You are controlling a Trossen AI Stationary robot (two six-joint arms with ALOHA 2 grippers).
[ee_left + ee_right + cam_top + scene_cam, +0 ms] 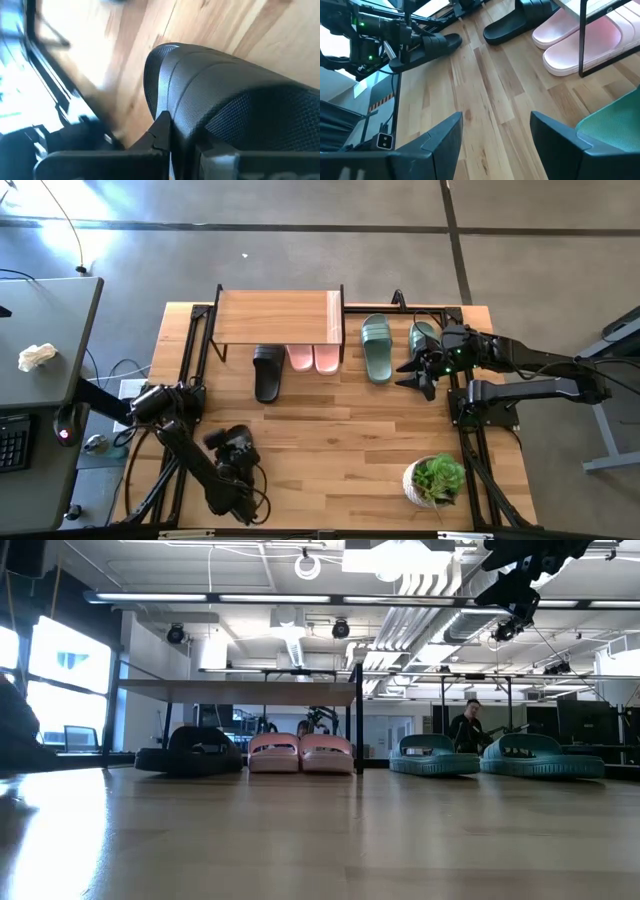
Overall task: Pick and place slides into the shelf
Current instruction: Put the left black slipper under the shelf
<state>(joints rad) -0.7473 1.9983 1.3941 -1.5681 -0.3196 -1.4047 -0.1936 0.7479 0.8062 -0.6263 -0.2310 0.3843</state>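
Observation:
The shelf point(280, 315) stands at the table's far side. Beneath its near edge lie one black slide point(267, 372) and a pale pink pair point(313, 358). Two sage green slides point(377, 347) point(423, 335) lie to its right. My left gripper point(228, 445), near the table's near left corner, is shut on a second black slide point(225, 90), also seen from afar in the right wrist view point(435, 45). My right gripper point(495, 145) hovers open above the table beside a green slide point(615, 125), with nothing between its fingers. My left gripper pinches the black slide between its two fingers point(161, 131), at the slide's side edge point(172, 107) a little back from one rounded end point(165, 55). That end sticks out past the fingers. The fingers slant downward. I cannot tell whether the slide is clear of the table.
A potted green plant point(435, 480) stands at the near right of the table. A grey desk point(40, 370) with a crumpled paper adjoins the left side. Bare wood point(340, 430) lies between the shelf and the near edge. A person point(468, 727) stands far off in the room.

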